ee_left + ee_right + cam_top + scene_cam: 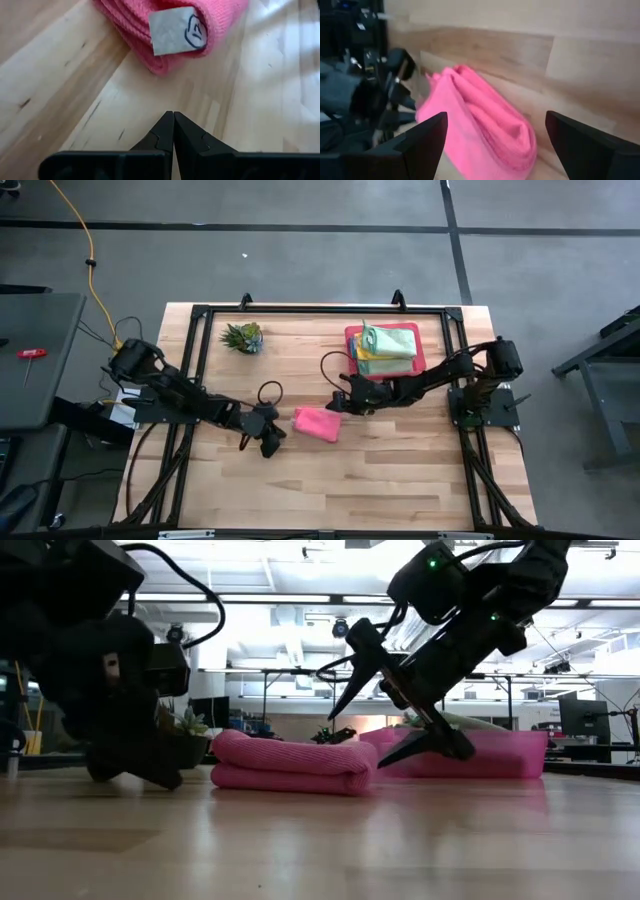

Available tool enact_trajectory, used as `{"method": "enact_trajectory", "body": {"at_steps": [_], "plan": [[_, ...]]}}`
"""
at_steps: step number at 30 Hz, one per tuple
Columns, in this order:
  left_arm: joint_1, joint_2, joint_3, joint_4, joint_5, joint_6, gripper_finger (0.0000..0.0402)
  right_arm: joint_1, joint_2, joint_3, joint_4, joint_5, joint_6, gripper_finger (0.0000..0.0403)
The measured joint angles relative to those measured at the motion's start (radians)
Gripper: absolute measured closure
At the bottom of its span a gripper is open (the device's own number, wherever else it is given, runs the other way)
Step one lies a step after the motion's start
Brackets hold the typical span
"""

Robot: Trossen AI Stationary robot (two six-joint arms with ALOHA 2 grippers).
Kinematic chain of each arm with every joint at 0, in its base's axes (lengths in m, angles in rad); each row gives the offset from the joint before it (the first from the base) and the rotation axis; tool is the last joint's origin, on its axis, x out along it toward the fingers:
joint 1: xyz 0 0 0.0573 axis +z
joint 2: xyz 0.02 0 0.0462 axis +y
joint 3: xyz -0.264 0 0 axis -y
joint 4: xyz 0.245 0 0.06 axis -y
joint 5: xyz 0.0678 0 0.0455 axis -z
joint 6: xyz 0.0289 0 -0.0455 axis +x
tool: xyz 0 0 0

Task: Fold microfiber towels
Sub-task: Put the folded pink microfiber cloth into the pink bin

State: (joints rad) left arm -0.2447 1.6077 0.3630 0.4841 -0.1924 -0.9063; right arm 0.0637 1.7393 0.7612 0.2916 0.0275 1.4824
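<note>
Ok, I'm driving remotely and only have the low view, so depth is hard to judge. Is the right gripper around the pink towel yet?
Observer: No. In the high view the right gripper sits beside the folded pink towel, on its tray side, fingers spread wide and empty.
Operator: And the left gripper?
Observer: The left gripper is shut, just off the towel's opposite edge; its wrist view shows bare wood between fingertips and cloth.
Operator: Anything in the tray? I only see its pink wall.
Observer: Yes, the pink tray holds a stack of folded towels, a light green one on top, yellow showing beneath.
</note>
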Motion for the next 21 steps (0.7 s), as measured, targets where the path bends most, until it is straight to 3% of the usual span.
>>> {"method": "enact_trajectory", "body": {"at_steps": [11,18,21], "plan": [[0.063,0.034,0.056,0.014,-0.114,0.086,0.0402,0.073,0.0,0.028,-0.005,-0.025,0.03,0.0075],[0.144,0.034,0.066,0.008,-0.097,0.144,0.0402,0.155,0.0,0.044,-0.014,-0.025,0.09,0.0075],[0.17,0.032,0.066,-0.015,-0.037,0.195,0.0402,0.179,0.0,0.044,-0.015,-0.025,0.106,0.0075]]}}
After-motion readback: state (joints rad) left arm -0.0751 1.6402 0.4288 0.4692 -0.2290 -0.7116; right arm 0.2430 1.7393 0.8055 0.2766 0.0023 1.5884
